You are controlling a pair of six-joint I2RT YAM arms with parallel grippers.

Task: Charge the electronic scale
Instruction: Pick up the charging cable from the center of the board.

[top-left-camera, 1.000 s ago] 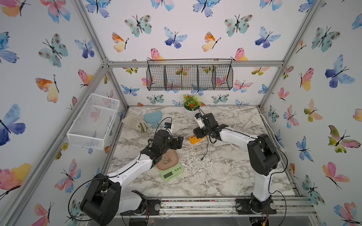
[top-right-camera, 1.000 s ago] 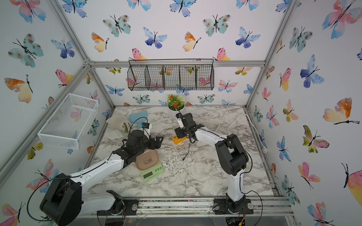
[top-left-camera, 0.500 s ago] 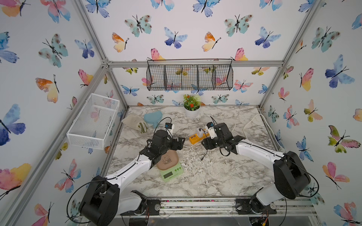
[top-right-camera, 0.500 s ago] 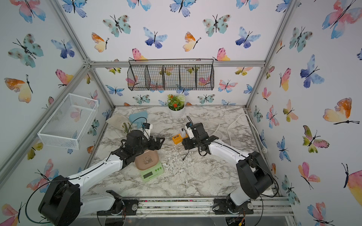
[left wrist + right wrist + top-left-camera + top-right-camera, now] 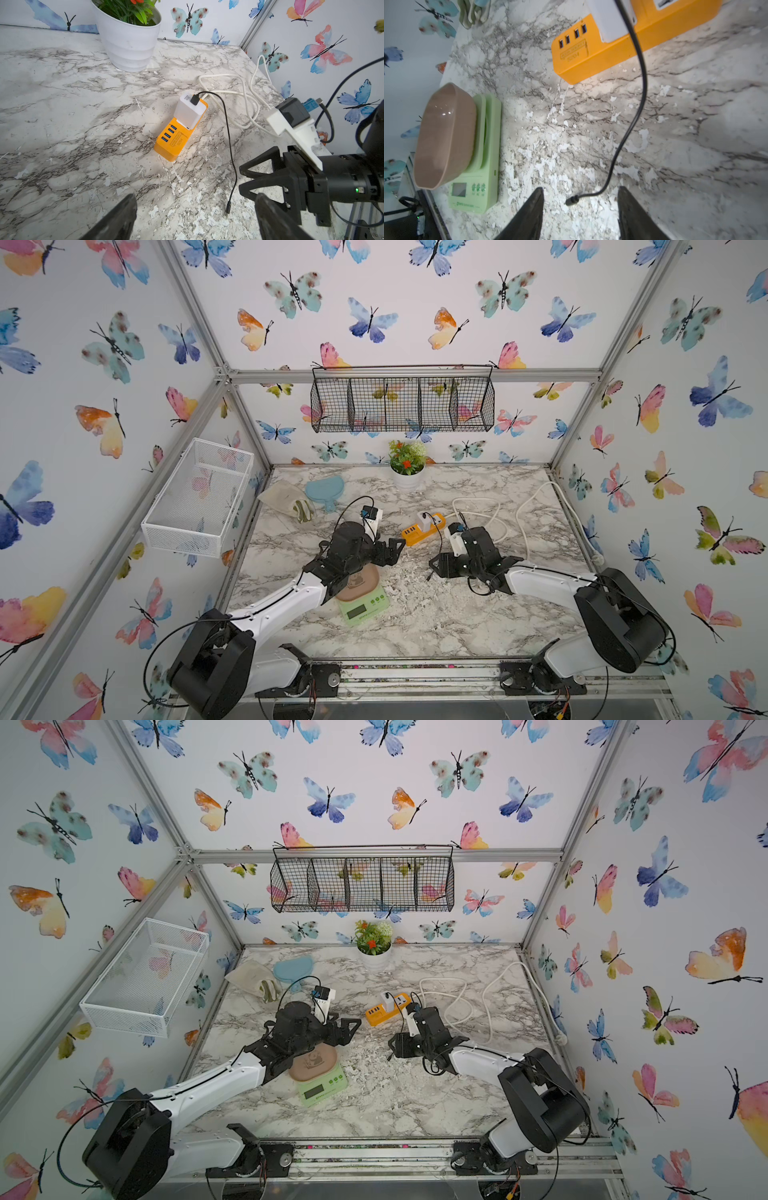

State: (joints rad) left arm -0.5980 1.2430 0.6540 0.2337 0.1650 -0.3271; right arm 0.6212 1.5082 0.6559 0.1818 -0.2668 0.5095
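We are looking at an early stage of the job. The scale (image 5: 362, 607) is sitting just below the centre in both top views, toward the near edge of the table, and nothing is plugged into it that we can see. The left arm is reaching over its tray. The left gripper (image 5: 195, 197) is hanging with its jaws spread wide and empty, facing the power strip (image 5: 169, 143).

The supply end looks ready: the white charger (image 5: 188, 113) is sitting in the strip, and the black cable (image 5: 228, 135) is running out of it. Its plug (image 5: 572, 201) is lying loose on the table, right of the scale and apart from it. The right gripper (image 5: 580, 188) is straddling that plug near the bottom centre of the right wrist view. Its jaws are parted and touching nothing.

So we are judging that the pinch, the carry to the scale and the push into its port are all left to do. We cannot make out the port for certain.

Around this, butterfly-papered walls (image 5: 374, 302) are enclosing the space. The marble table (image 5: 419, 630) is filling the lower middle, its surface flaking in white patches around the centre. A black wire basket (image 5: 403, 404) is hanging on the back wall, a white mesh basket (image 5: 195, 493) is jutting from the left wall, and a potted plant (image 5: 407, 470) is standing at the back edge. A white cord (image 5: 528, 510) is looping at the right.
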